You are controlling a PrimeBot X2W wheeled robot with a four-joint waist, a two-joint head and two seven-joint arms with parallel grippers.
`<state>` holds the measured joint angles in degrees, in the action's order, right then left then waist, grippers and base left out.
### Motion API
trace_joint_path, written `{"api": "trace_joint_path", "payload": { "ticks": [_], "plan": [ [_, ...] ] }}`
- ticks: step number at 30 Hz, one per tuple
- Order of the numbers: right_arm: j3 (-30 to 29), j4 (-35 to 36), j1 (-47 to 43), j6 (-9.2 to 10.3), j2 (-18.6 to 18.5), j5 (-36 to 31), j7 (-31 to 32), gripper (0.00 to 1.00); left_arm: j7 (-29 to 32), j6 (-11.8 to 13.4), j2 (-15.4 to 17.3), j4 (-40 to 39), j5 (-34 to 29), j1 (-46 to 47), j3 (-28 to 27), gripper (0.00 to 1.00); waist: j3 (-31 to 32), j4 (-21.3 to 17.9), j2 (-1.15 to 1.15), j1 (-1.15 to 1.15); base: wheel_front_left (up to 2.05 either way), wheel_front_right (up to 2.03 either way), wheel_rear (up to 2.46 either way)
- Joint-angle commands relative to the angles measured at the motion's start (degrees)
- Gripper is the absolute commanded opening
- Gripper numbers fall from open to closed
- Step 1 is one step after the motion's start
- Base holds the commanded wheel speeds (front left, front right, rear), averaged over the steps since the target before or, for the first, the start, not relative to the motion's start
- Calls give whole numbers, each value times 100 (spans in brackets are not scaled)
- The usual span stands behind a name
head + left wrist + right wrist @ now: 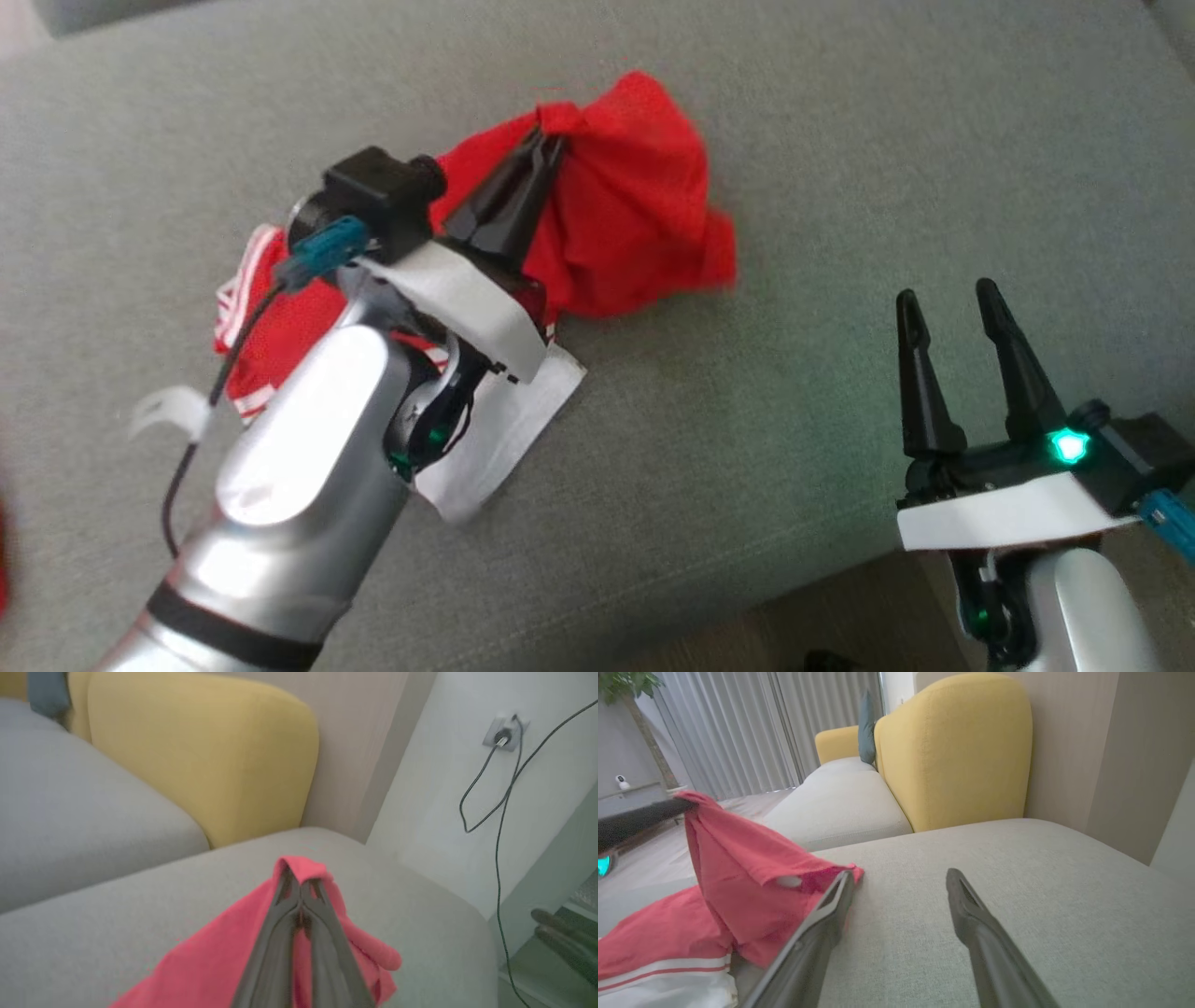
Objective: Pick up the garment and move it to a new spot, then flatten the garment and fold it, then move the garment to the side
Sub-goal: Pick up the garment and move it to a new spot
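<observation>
**Left gripper [544, 138] holding up a fold of the red garment [635, 205] on the grey sofa seat [887, 140].**
The left gripper is clenched on a peak of red cloth. The rest of the garment, with its white-striped edge, lies crumpled on the seat beneath that arm. The right gripper [945, 294] is released and well apart from the garment, near the seat's front edge.

**Grey seat cushion [887, 168] bore a red garment [644, 224]**

The cushion's woven grey fabric lay broad and flat. The garment, red with white, red-striped trim, sat crumpled left of the middle in the head view. One fold was raised off the fabric and the rest lay on it. A yellow backrest [957, 751] stood along the far edge.
</observation>
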<state>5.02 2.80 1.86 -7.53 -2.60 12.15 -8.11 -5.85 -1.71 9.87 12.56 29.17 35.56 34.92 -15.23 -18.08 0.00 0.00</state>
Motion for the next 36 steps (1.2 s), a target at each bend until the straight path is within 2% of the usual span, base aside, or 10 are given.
{"api": "trace_joint_path", "payload": {
  "ticks": [1,7,8,9,14,20,23,28,33,36],
  "plan": [
    [112,162,203,4,-28,59,-74,100,48,-36,43,-13,45,286,-156,0,-226,-107,0,0,0,0,0],
    [163,45,321,4,-28,110,-190,100,94,-270,-138,1048,168,371,72,0,-388,-16,0,0,0,0,0],
    [174,20,342,4,-28,113,-202,100,69,-304,-160,1179,181,374,109,43,-394,12,0,0,0,0,0],
    [181,-2,361,4,-28,112,-211,100,11,-336,-180,1267,180,381,148,100,-395,48,0,0,0,0,0],
    [178,-107,405,4,-28,67,-227,100,-498,-297,-132,1310,-67,249,294,100,-239,327,0,0,0,0,0],
    [106,-158,403,4,-28,-61,-134,100,-826,287,234,633,-606,-241,272,100,51,825,0,0,0,0,0],
    [53,-155,397,4,-28,-148,-34,100,-896,698,503,110,-613,-721,-156,100,218,1161,0,0,0,0,0],
    [14,-147,400,4,-28,-247,100,100,-912,1055,691,-519,-508,-1341,-1031,100,378,1513,0,0,0,0,0],
    [-55,-171,341,4,-28,-294,234,100,-913,1112,748,-810,-498,-1969,-1857,100,585,1786,0,0,0,0,0],
    [-70,-169,310,4,-28,-320,278,100,-914,1090,772,-834,-526,-2193,-2092,100,675,1842,0,0,0,0,0]
  ]
}}
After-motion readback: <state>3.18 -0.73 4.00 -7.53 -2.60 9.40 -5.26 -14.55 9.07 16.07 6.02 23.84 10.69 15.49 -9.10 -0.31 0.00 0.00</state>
